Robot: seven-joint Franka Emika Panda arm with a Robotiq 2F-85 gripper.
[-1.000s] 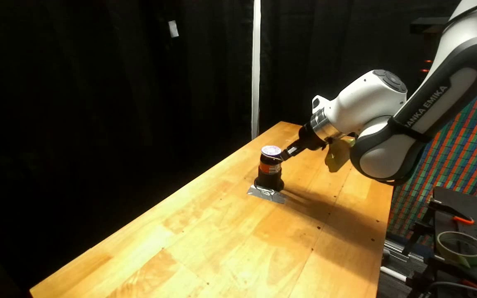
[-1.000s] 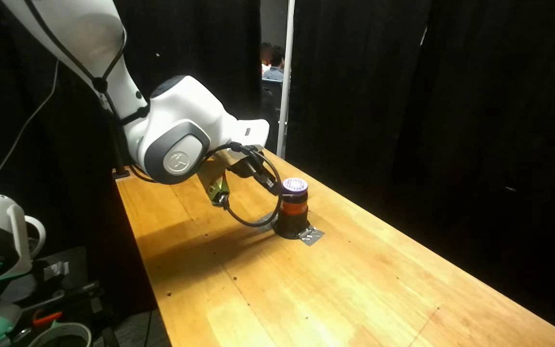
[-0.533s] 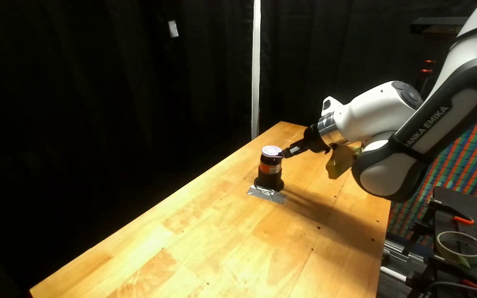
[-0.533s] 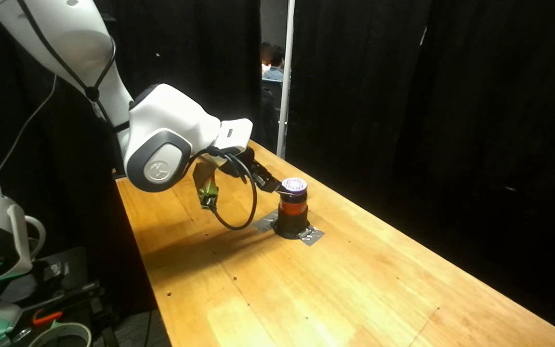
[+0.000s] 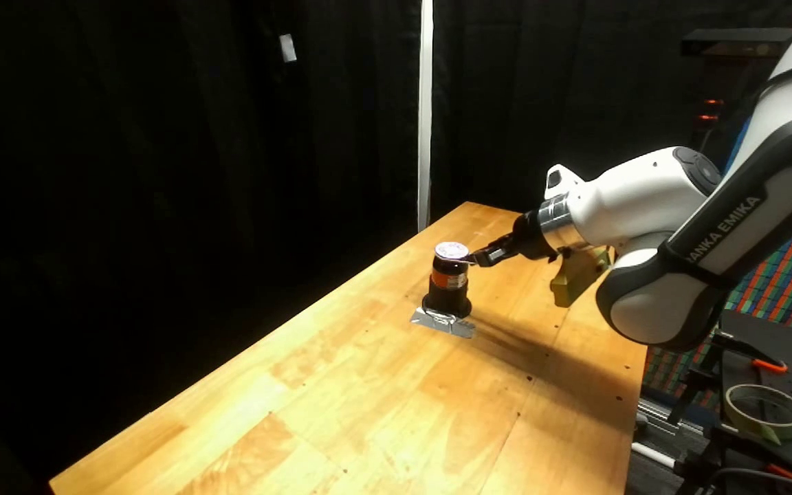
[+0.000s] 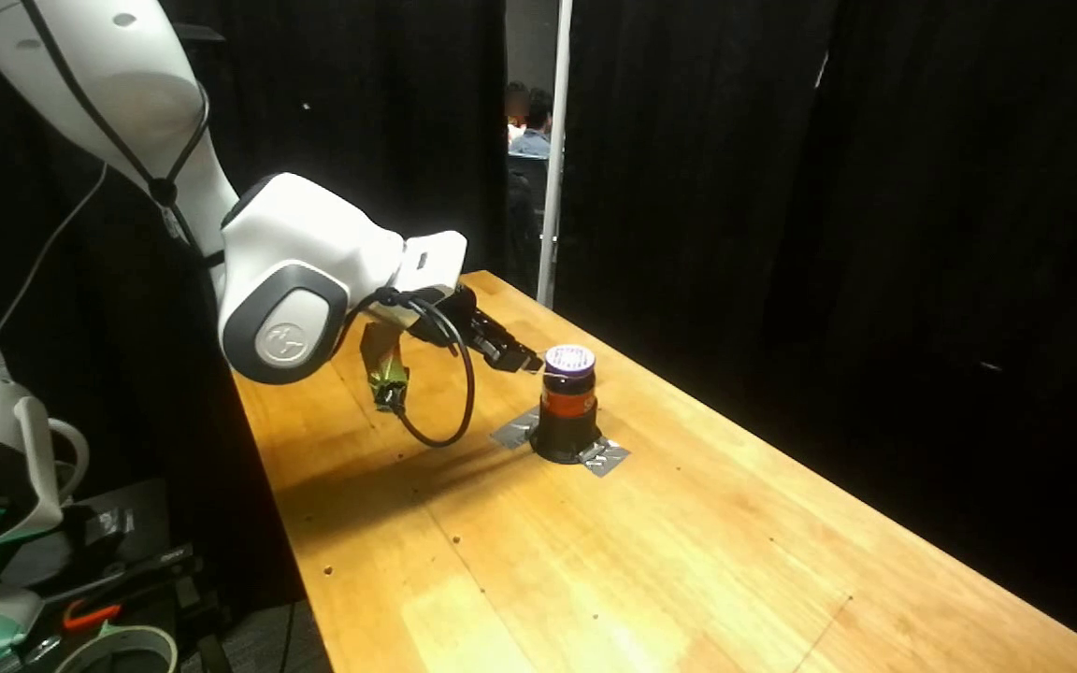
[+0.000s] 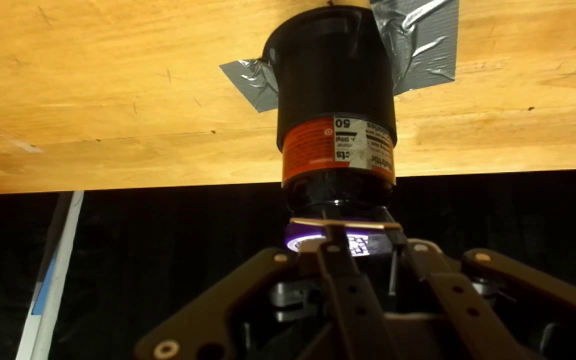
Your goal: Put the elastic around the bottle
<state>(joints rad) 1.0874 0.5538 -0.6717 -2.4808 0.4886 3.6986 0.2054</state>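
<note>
The bottle (image 5: 448, 279) stands upright on the table in both exterior views (image 6: 568, 404). It has an orange-red label, a dark neck and a purple-white top. Its lower part sits in a black flared base; in the wrist view the bottle (image 7: 308, 152) appears upside down. The elastic (image 7: 310, 221) is a thin tan band stretched across the bottle's top end and both fingertips. In an exterior view it shows as a thin line at the bottle neck (image 6: 557, 377). My gripper (image 7: 359, 218) is beside the bottle top, fingers partly apart, no object between them. The elastic's far side is hidden.
Grey tape (image 7: 425, 47) fixes the base to the wooden table (image 5: 368, 385). A black cable (image 6: 469, 393) loops from my wrist beside the bottle. A pole (image 6: 552, 168) and dark curtains stand behind. A tape roll (image 5: 766, 412) lies on a side cart.
My gripper has risen slightly and tilted flatter. The fingertips stay near the bottle top with the elastic stretched between. The bottle has not moved.
</note>
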